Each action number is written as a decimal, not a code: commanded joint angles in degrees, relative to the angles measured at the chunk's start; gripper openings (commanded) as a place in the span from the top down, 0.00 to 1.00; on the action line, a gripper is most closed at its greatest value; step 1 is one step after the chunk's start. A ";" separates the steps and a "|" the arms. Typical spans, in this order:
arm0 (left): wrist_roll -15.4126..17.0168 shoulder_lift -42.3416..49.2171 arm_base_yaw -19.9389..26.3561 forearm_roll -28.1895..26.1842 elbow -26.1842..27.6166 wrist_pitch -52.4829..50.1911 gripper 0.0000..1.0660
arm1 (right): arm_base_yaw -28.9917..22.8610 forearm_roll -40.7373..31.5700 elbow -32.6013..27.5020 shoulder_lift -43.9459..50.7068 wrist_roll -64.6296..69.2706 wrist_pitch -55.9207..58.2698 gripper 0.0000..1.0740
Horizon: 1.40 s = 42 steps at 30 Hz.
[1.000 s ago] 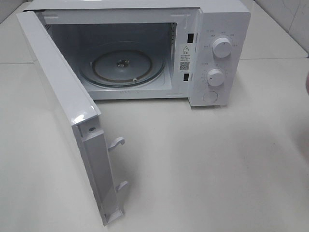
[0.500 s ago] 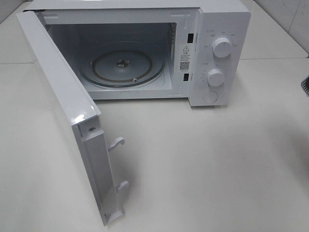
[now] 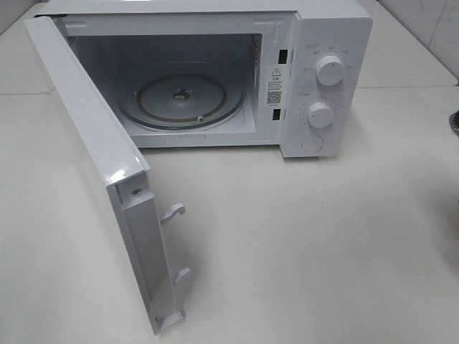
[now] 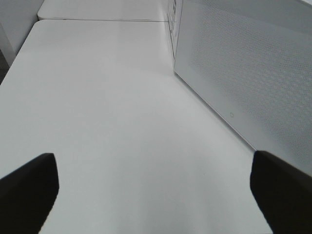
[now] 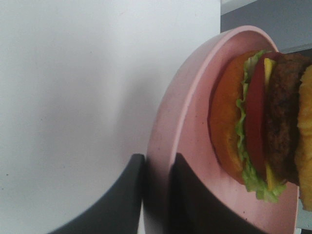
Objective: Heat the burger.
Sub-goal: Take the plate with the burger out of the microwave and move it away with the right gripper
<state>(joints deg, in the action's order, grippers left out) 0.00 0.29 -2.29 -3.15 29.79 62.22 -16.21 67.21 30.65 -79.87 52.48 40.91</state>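
Pink dish (image 5: pixel 195 146) is pinched by its rim in the right end effector (image 5: pixel 156 195), fingers closed on either side of the wall. Burger (image 5: pixel 258 122) sits on the dish, just beyond the fingertips. Dish should stay level on its way to the microwave (image 3: pixel 315 72), whose cavity holds only the glass turntable (image 3: pixel 179 100). Left end effector (image 4: pixel 156 190) is spread open, empty, over the worktop (image 4: pixel 107 97).

Microwave (image 3: pixel 215 72) front frame: warning-triangle sticker (image 3: pixel 275 84) with QR code; print illegible. Dial markings on control panel (image 3: pixel 323 86) too small to read.
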 commanded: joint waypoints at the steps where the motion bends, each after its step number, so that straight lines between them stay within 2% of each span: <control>1: 0.00 0.29 -0.34 -0.17 -0.23 -0.80 0.06 | 0.29 4.81 0.34 -1.49 1.43 1.55 0.99; 15: 0.00 0.29 -0.34 -0.17 -0.23 -0.80 0.06 | 0.29 7.68 0.34 -12.89 9.80 0.92 0.98; 20: 0.00 0.29 -0.34 -0.17 -0.23 -0.80 0.06 | 2.23 8.59 0.34 -18.45 15.99 -1.89 0.96; 28: 0.00 0.29 -0.34 -0.17 -0.23 -0.80 0.06 | 2.35 8.54 0.40 -21.08 18.16 -3.90 0.95; 30: 0.00 0.29 -0.34 -0.17 -0.23 -0.80 0.06 | 2.35 6.59 0.40 -21.54 18.16 -5.44 0.92; 38: 0.00 0.29 -0.34 -0.17 -0.23 -0.80 0.06 | 2.35 6.42 0.46 -21.54 17.93 -5.90 0.85; 40: 0.00 0.29 -0.34 -0.17 -0.23 -0.80 0.06 | 2.35 6.36 0.46 -21.54 17.93 -6.65 0.76; 42: 0.00 0.29 -0.34 -0.17 -0.23 -0.80 0.06 | 2.35 6.19 0.46 -21.54 17.93 -7.10 0.73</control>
<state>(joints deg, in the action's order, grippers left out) 0.00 0.29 -2.29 -3.15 29.79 62.22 -14.27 73.28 30.83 -101.41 70.30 34.09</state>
